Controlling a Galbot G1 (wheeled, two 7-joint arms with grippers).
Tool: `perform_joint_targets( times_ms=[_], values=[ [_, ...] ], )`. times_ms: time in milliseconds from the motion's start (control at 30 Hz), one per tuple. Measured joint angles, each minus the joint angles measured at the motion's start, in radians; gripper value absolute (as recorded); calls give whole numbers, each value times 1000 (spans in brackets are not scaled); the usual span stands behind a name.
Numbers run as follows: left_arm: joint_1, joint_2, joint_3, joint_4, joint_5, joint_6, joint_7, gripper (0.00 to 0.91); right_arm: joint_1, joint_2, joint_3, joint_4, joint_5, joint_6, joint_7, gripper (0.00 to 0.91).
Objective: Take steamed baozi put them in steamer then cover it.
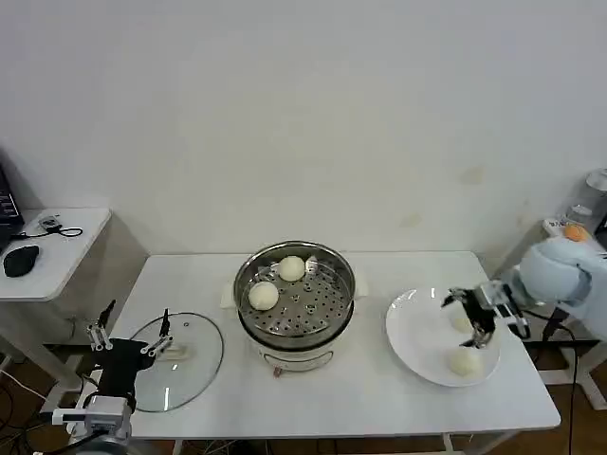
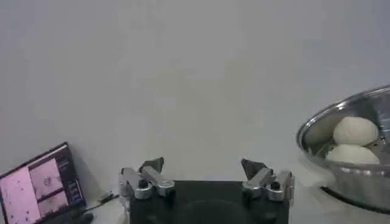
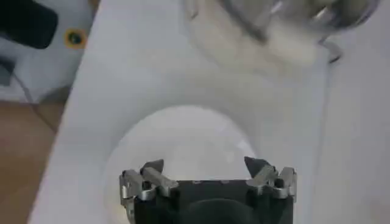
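Hovering right tool (image 1: 465, 308), jaws spread, over plate (image 1: 417, 346).

Four small round cream-white dough buns: two (image 1: 291, 268) (image 1: 263, 296) on the perforated tray of the one round shiny stainless-steel steamer (image 1: 327, 308), two (image 1: 464, 361) (image 1: 462, 323) on the one flat white plate (image 1: 414, 332). One round clear glass lid (image 1: 194, 365) lies near the white table's (image 1: 370, 398) left edge.
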Motion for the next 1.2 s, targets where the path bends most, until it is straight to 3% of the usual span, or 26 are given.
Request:
perform_joint_targets(
  times_ms=[467,1033,1167,1200],
  values=[
    [-6,-3,-6,21,3,2,0,907,-156,67,68,-118,-84,8,7,907],
    [-19,-4,-8,46,2,3,0,907,-206,170,82,-256,-116,0,1,907],
    [-21,-5,-7,49,2,4,0,907,-207,183,80,-268,-117,-8,-5,786],
    [-21,-5,-7,49,2,4,0,907,-207,184,80,-269,-116,-10,-6,715]
  ],
)
